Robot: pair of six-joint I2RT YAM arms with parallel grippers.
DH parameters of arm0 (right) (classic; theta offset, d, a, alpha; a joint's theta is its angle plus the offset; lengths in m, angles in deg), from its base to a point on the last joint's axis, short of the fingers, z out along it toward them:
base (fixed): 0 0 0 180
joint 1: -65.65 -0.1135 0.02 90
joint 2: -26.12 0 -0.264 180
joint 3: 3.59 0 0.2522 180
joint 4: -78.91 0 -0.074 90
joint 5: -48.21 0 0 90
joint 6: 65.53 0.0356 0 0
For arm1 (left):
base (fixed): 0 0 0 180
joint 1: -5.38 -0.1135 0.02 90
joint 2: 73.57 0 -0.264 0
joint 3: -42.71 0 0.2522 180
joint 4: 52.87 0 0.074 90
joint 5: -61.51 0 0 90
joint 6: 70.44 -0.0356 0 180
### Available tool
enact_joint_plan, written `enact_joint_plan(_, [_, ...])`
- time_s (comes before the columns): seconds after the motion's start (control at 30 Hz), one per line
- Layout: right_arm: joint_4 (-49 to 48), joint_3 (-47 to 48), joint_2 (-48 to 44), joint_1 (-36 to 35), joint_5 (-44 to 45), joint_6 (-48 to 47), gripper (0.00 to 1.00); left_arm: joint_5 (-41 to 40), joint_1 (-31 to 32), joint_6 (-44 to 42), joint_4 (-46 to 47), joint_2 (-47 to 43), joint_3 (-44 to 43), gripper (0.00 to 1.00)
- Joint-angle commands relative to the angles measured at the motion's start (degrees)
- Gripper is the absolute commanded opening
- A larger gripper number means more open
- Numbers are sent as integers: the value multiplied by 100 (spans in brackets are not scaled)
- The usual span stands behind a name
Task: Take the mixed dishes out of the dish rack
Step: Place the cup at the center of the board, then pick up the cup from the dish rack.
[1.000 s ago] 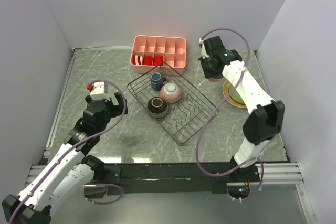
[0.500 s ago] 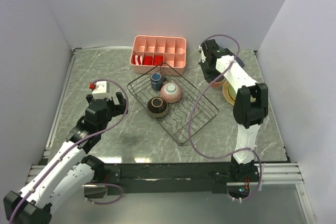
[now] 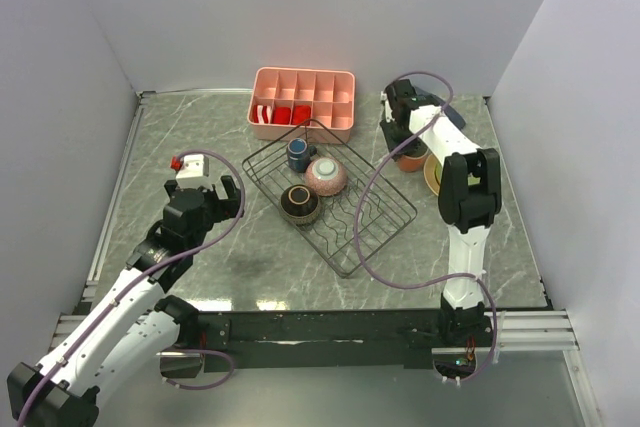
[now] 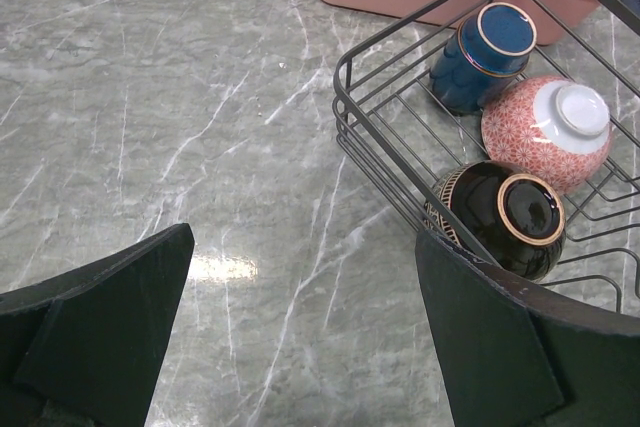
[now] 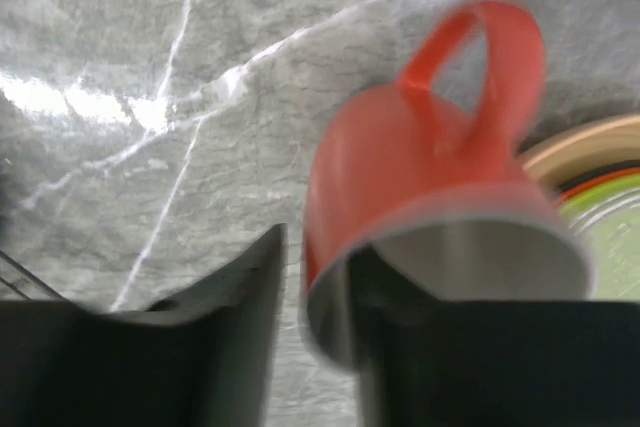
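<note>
Grey marble table (image 3: pixel 200 137). Black wire dish rack (image 3: pixel 352 229) at centre, set diagonally. Stack of round plates (tan, orange-red, lime green) (image 3: pixel 433 177) on table right of rack. In rack's far-left end: pinkish speckled bowl (image 3: pixel 326 175), dark-brown bowl (image 3: pixel 299 203), small dark-blue cup (image 3: pixel 297 154), all with bases showing. Orange mug (image 5: pixel 420 167) tilted, just left of plates, its wall between right gripper's opening fingers. Left gripper (image 4: pixel 303 237) left of rack, fingers wide apart, empty.

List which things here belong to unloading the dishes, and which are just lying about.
Job: dish rack, dark-blue cup, pink speckled bowl, dark-brown bowl, orange mug at right claw, stack of plates.
Lying about: pink compartment tray, red-and-white items in it.
</note>
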Motion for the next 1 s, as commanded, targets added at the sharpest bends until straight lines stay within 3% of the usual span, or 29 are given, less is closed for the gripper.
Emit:
enact_joint_plan(0.0, [-153,344,-134,98,97,-36,48,12,-24,-109,201,33,-117,100])
enact_joint_plan(0.3, [-232,283,-1266,71,-307,403,79,82,-33,-47,192,147,-135,99])
enact_joint_plan(0.53, [-854,-701,-2787,71,-395,859,98,82,-33,58,183,428,-266,100])
enact_joint_plan(0.73, [-1628,-2159,-4360,71,-598,1246,100,126,-24,304,26,1051,-828,99])
enact_joint_plan(0.97, [-2244,-3768,-6048,54,-1353,1721,100,134,28,866,-581,2491,-2224,100])
